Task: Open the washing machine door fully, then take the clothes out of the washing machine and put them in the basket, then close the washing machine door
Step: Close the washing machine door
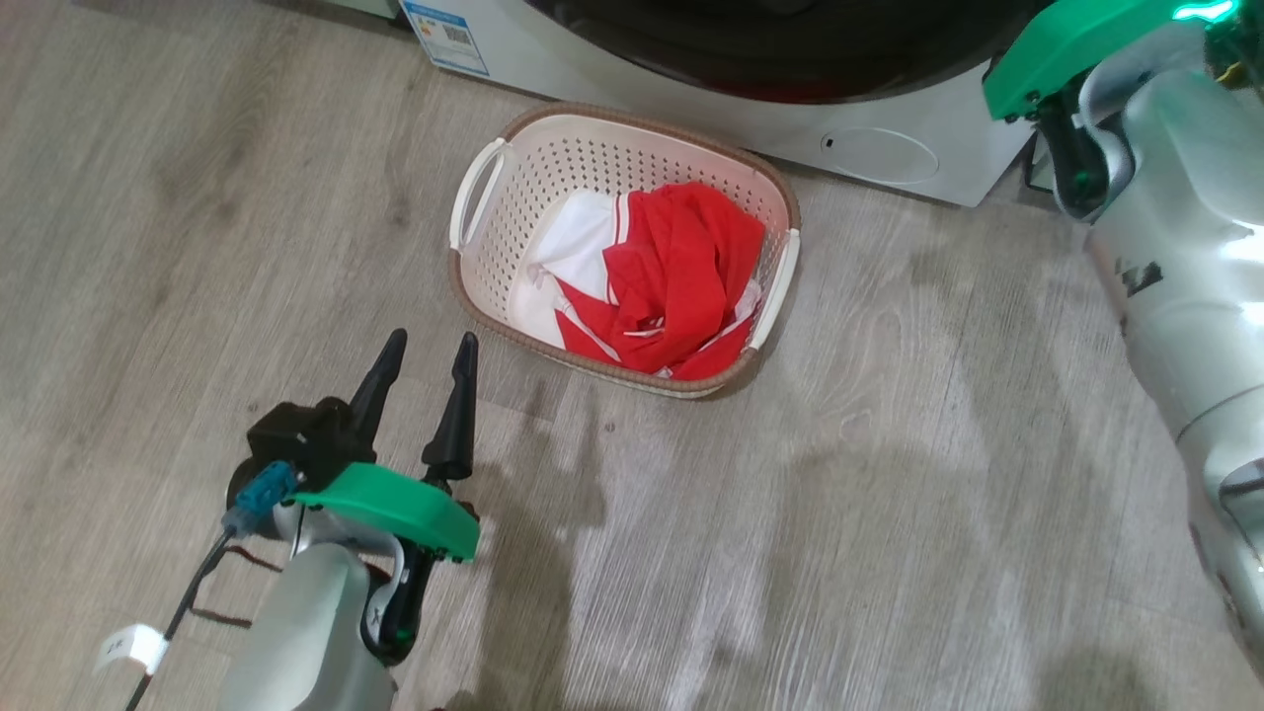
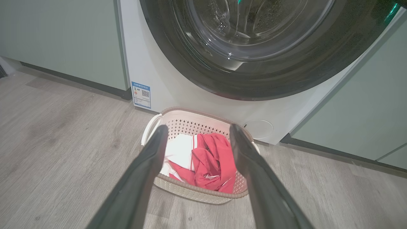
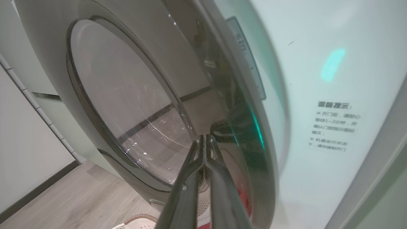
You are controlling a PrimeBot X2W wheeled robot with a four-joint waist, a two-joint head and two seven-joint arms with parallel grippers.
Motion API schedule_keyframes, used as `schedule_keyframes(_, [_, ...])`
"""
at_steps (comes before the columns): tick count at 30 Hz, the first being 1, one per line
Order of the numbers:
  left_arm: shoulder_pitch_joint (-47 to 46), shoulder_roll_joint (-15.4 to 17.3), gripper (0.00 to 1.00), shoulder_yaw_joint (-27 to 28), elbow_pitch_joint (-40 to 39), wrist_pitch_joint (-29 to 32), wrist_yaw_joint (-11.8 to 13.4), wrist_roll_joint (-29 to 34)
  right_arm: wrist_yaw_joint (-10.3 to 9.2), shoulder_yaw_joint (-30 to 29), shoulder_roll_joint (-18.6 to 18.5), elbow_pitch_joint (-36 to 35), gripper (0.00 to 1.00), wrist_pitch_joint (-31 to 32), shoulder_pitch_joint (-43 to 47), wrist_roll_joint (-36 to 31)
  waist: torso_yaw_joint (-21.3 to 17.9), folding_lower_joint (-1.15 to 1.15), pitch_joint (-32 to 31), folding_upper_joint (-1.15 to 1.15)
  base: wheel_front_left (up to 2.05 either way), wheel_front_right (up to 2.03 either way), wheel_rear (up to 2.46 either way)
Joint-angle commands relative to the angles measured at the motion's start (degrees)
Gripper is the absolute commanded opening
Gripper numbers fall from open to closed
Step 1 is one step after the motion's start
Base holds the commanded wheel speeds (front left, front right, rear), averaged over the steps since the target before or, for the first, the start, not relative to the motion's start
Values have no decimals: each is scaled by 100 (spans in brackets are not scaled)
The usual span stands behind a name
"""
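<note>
**Clothes in the basket, right pincer at the door**

The left gripper (image 1: 433, 341) hangs low over the wood floor (image 1: 889, 494) with its two fingers spread apart and nothing between them, pointing toward the basket (image 1: 602, 158). The left wrist view looks along those fingers, and the left gripper (image 2: 198, 127) frames the basket (image 2: 190, 122) dead ahead.

The right gripper (image 3: 205, 137) has its fingers pressed together tip to tip, right up near the glossy rim of the washing machine door (image 3: 127, 95). I can't tell if they actually touch it.

The clothes (image 1: 671, 276) are piled in the basket, red with a white panel on the left. The basket sits on the floor just in front of the washing machine (image 1: 691, 109), long axis running along the washer's front, with a white handle at each end.

The left wrist view gives the door (image 2: 254, 86) face on, drum holes visible through the window, plus the blue label sticker (image 2: 141, 94), the small round flap (image 2: 258, 128) and pale green cabinets (image 2: 63, 38) either side. The right wrist view has the door at a slant, beside a text sticker (image 3: 334, 125).
</note>
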Motion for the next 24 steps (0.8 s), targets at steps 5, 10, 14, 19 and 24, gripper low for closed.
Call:
schedule_keyframes(5, [-272,40,100,146,-153,-38,6,-1,-6,-103,-41,87,0,-35,-444,51,56,0,145,0,0,0,0])
schedule_keyframes(10, [-412,21,100,84,-173,-38,6,-24,-6,-193,-160,258,0,-35,-764,-9,153,0,326,0,0,0,0])
schedule_keyframes(14, [-467,11,100,69,-175,-38,5,-34,-6,-357,-244,279,0,-35,-959,-71,192,0,403,0,0,0,0])
schedule_keyframes(19, [-468,5,100,80,-145,-38,5,-29,-6,-572,-289,272,0,-35,-1007,-237,211,0,393,0,0,0,0])
schedule_keyframes(24, [-404,3,100,98,-98,-38,5,-12,-6,-712,-248,228,0,-35,-840,-386,193,0,216,0,0,0,0])
